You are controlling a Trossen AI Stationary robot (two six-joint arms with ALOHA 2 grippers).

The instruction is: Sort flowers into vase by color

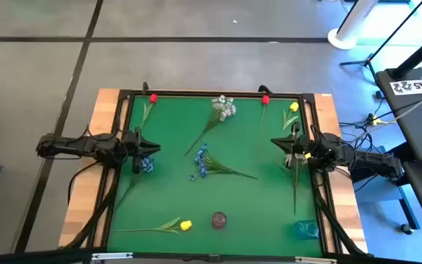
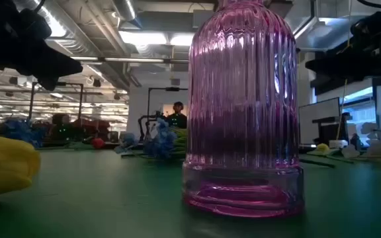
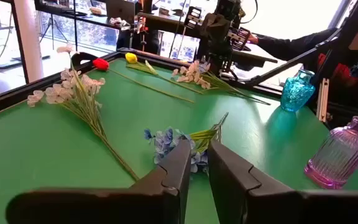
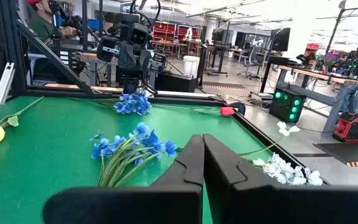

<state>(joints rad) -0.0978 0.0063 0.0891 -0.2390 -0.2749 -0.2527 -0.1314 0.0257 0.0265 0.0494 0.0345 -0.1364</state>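
High view: left gripper [image 1: 146, 152] hangs just above a blue spray [image 1: 146, 165], fingers slightly parted, gripping nothing; right gripper [image 1: 288, 149] closed, empty.

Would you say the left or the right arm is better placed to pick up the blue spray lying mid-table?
Probably the left: the left gripper points straight at the blue spray just ahead, while the right gripper sits shut, aimed slightly beside it.
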